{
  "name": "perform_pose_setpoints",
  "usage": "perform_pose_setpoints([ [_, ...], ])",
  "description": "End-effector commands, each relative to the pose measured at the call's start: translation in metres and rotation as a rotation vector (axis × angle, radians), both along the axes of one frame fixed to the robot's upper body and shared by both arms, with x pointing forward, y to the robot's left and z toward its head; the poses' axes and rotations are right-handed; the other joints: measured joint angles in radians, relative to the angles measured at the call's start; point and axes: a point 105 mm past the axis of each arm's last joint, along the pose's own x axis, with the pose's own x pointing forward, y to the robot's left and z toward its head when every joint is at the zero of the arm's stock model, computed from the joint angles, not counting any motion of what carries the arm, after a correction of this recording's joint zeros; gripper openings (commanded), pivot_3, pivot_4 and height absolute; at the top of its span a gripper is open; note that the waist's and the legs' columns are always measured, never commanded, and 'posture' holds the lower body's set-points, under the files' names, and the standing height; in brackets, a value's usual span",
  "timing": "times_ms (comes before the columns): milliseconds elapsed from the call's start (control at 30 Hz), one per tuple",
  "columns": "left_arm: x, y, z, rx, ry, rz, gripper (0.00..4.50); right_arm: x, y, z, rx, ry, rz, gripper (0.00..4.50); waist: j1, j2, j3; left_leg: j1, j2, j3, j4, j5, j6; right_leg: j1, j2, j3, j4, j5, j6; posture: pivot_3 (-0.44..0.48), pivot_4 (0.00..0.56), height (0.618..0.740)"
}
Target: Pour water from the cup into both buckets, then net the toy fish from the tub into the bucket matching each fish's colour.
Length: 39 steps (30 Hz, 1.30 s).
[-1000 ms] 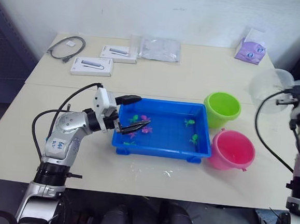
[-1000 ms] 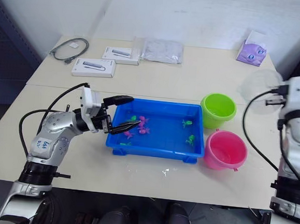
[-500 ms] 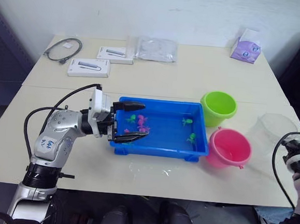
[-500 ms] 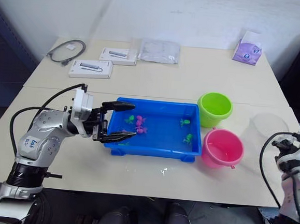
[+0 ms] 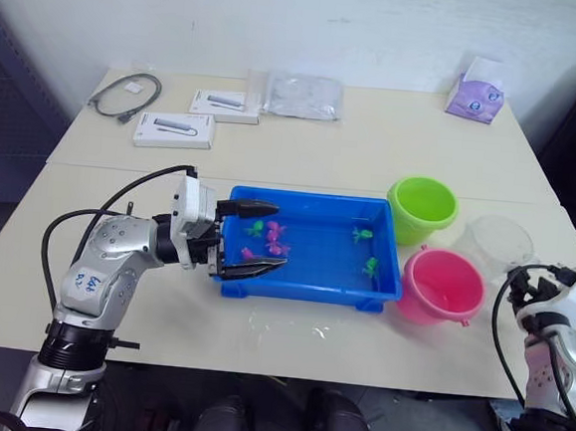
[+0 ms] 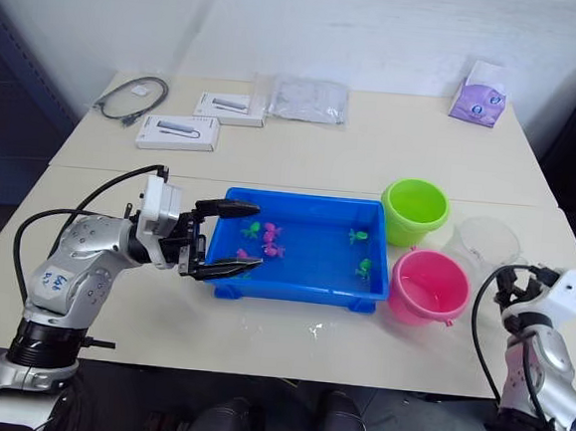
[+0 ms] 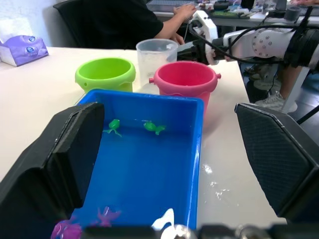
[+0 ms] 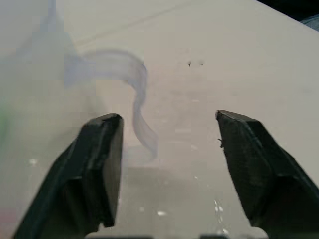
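resting on the desk (image 5: pixel 374 142) is the blue tub (image 5: pixel 307 287), with tiny pink and green toy fish (image 5: pixel 276 239) scattered inside it. just right of the tub stand the buckets, the lime green bucket (image 5: pixel 423 210) farther and the pink bucket (image 5: pixel 445 286) nearer, side by side. the clear cup (image 5: pixel 498 242) stands upright on the desk just right of both. my left jaws (image 5: pixel 249 236) are spread apart over the tub's left end, holding nothing. my right jaws (image 8: pixel 164 164) are also apart, beside the cup's handle (image 8: pixel 137 109) without gripping it, at the near right of the desk.
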Motion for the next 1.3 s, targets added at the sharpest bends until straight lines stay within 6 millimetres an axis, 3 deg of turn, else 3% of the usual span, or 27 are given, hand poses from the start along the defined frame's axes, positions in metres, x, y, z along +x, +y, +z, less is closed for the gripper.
perform_pose_setpoints([
  [33,-0.004,0.014,0.003,0.015,-0.044,0.057,4.5,-0.021,-0.006,0.023,-0.057,-0.022,0.014,4.46,-0.001,0.0,0.0,0.0,0.0,0.0,0.0,0.0,0.0,0.0,-0.001,0.0,0.0,0.0,0.0,0.0,0.15,0.74],
  [233,-0.008,0.052,-0.016,0.051,-0.002,0.215,4.5,-0.062,0.006,0.043,-0.186,0.004,0.204,4.46,-0.003,-0.001,0.0,0.001,0.001,0.0,-0.001,-0.001,0.0,0.0,-0.005,0.001,0.0,0.0,-0.001,0.0,0.15,0.74],
  [333,-0.009,0.094,-0.018,0.008,0.024,0.414,4.5,-0.081,0.031,0.079,-0.326,-0.1,0.442,4.46,-0.004,-0.001,-0.001,0.002,0.001,0.001,-0.001,-0.001,0.001,0.0,-0.005,0.001,-0.004,0.0,-0.001,0.0,0.15,0.74],
  [433,-0.013,0.132,-0.026,0.046,-0.003,0.597,4.5,-0.095,0.05,0.097,-0.338,-0.103,0.597,4.46,-0.003,-0.003,-0.001,0.003,0.002,0.003,-0.003,-0.003,0.001,0.0,-0.004,0.003,-0.005,0.0,-0.002,0.0,0.15,0.74],
  [500,-0.021,0.167,-0.036,0.075,-0.006,0.763,4.5,-0.1,0.07,0.105,-0.393,-0.131,0.744,4.46,-0.002,-0.01,-0.003,0.004,0.002,0.003,-0.003,-0.003,0.002,0.001,-0.004,0.003,-0.005,0.0,-0.002,0.0,0.15,0.74],
  [533,-0.027,0.194,-0.047,0.103,0.037,0.897,4.5,-0.1,0.083,0.113,-0.474,-0.2,0.813,4.46,-0.002,-0.013,-0.005,0.005,0.002,0.003,-0.003,-0.004,0.002,0.001,-0.005,0.003,-0.005,0.0,-0.002,0.0,0.15,0.74],
  [633,-0.051,0.254,-0.063,0.167,0.065,1.159,4.5,-0.104,0.118,0.106,-0.569,-0.28,1.005,4.46,-0.004,-0.019,-0.006,0.008,0.004,0.004,-0.003,-0.01,0.004,0.002,-0.005,0.002,-0.005,-0.001,-0.004,0.0,0.15,0.74],
  [767,-0.085,0.294,-0.073,0.193,0.09,1.356,4.5,-0.113,0.165,0.097,-0.526,-0.441,1.275,4.46,0.003,-0.024,-0.007,0.008,0.005,0.004,-0.004,-0.01,0.002,0.002,-0.007,0.0,-0.006,-0.001,-0.006,0.0,0.15,0.74],
  [900,-0.106,0.309,-0.077,0.165,0.116,1.48,4.5,-0.105,0.183,0.095,-0.517,-0.507,1.312,4.46,0.007,-0.024,-0.008,0.008,0.002,0.004,-0.004,-0.011,0.002,0.002,-0.013,0.0,-0.007,-0.001,-0.006,0.0,0.15,0.74],
  [1033,-0.102,0.301,-0.071,0.106,0.129,1.493,4.5,-0.101,0.195,0.1,-0.482,-0.576,1.356,4.46,0.008,-0.026,-0.009,0.008,0.002,0.004,-0.004,-0.014,-0.002,0.002,-0.013,0.0,-0.007,-0.001,-0.006,0.0,0.15,0.74],
  [1100,-0.089,0.281,-0.066,0.057,0.16,1.416,4.5,-0.101,0.2,0.1,-0.464,-0.581,1.384,4.46,0.008,-0.026,-0.009,0.008,0.002,0.003,-0.004,-0.014,-0.003,0.002,-0.013,-0.001,-0.007,-0.001,-0.006,0.0,0.15,0.74],
  [1167,-0.073,0.273,-0.062,0.038,0.219,1.446,4.5,-0.098,0.203,0.102,-0.436,-0.597,1.384,4.46,0.013,-0.025,-0.008,0.008,0.002,0.003,-0.004,-0.014,-0.003,0.002,-0.013,-0.001,-0.007,-0.001,-0.006,0.0,0.15,0.74],
  [1300,-0.025,0.244,-0.042,0.052,0.283,1.421,4.5,-0.092,0.208,0.103,-0.447,-0.592,1.419,4.46,0.024,-0.025,-0.008,0.009,0.002,0.003,-0.004,-0.013,-0.005,0.003,-0.013,-0.002,-0.005,-0.001,-0.006,0.0,0.15,0.74],
])
